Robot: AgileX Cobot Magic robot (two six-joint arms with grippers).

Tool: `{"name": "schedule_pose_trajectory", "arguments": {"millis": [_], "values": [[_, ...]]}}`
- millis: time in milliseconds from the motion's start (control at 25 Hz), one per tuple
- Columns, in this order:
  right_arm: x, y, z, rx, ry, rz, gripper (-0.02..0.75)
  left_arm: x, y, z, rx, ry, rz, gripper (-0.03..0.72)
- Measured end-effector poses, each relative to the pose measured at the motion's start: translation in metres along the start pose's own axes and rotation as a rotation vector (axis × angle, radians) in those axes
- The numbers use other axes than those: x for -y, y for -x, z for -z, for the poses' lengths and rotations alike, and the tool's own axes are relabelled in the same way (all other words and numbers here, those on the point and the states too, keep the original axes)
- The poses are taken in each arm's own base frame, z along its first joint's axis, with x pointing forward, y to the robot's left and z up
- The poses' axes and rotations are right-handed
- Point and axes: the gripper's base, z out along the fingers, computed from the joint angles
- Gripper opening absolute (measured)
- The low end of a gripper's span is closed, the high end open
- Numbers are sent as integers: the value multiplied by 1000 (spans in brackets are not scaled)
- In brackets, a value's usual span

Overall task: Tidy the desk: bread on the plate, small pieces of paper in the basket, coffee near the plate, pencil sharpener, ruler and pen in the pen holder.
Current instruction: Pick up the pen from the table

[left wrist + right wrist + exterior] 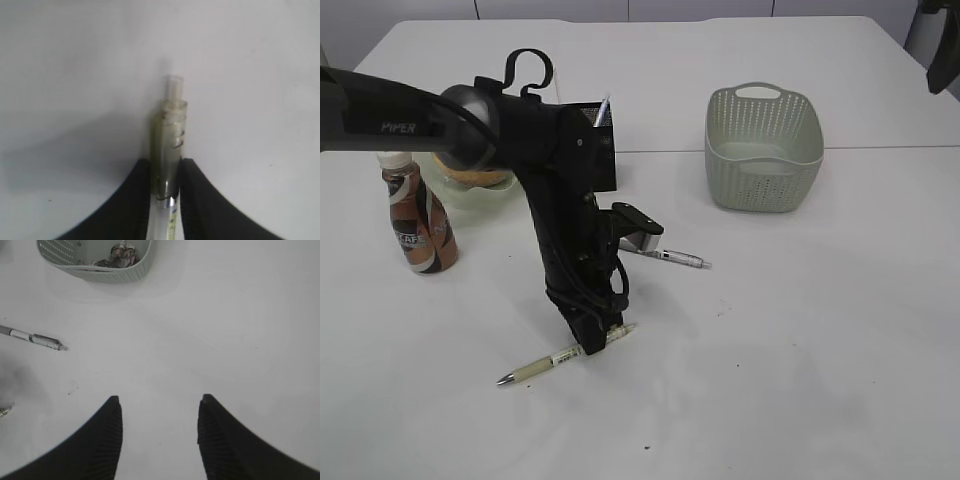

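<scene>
White tabletop [800, 350] fills the scene, with a faint seam running across the far half. Nearest, the left gripper [592, 340] stands on a pale pen [565, 356] lying flat; the wrist view shows its jaws clamped on the barrel close to the clicker end. Risk: a grip this far from the middle may let the pen swing tip-down on lifting, or slip out. A tilted pen could then catch the rim of the pen holder [604, 140], which is largely hidden behind the arm. A second pen [678, 258] lies just beyond, clear of the grip. Left, the coffee [418, 220] stands beside the plate [470, 200], which carries the bread [475, 176]. Far right, the basket [763, 148] holds paper scraps [120, 252]. The right gripper [159, 432] hovers, jaws apart and empty.
</scene>
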Motion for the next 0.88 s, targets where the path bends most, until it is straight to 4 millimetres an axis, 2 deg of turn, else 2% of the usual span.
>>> {"name": "schedule_pose_trajectory", "arguments": {"millis": [200,560,880], "values": [[0,0,0,0,-4,1,365,1,0,-1,3,-9,51,96],[1,0,0,1,-6,2,365,-10,6,0,104,-48,447,92],[1,0,0,1,-8,3,365,-11,8,1,126,-46,491,91]]}}
